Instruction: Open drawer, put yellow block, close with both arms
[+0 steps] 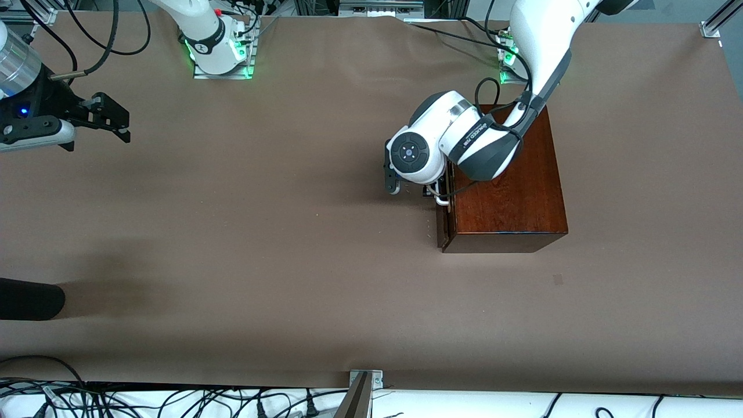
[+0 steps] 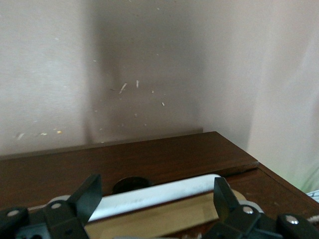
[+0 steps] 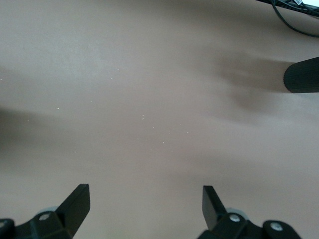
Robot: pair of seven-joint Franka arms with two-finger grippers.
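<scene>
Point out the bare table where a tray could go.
Bare brown table runs from the wooden box toward the right arm's end. Crowded only at the drawer front, where the left tool sits at the handle.

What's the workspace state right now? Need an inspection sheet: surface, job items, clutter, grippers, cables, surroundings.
Surface: brown table cover, faintly wrinkled, small pale specks in front of the drawer.
Drawer: drawer slightly out of the dark wooden box; white handle between the left gripper's fingers.
Yellow block: nothing seen.
Clutter: black cylindrical object at the table edge, toward the right arm's end.
Left gripper: left gripper at the drawer front, open, fingers straddling the handle.
Right gripper: right gripper open, empty, over bare table at the right arm's end; arm waits.
Cables: black cables along the table edge nearest the front camera; more by the bases.
Surroundings: green-lit arm bases.
</scene>
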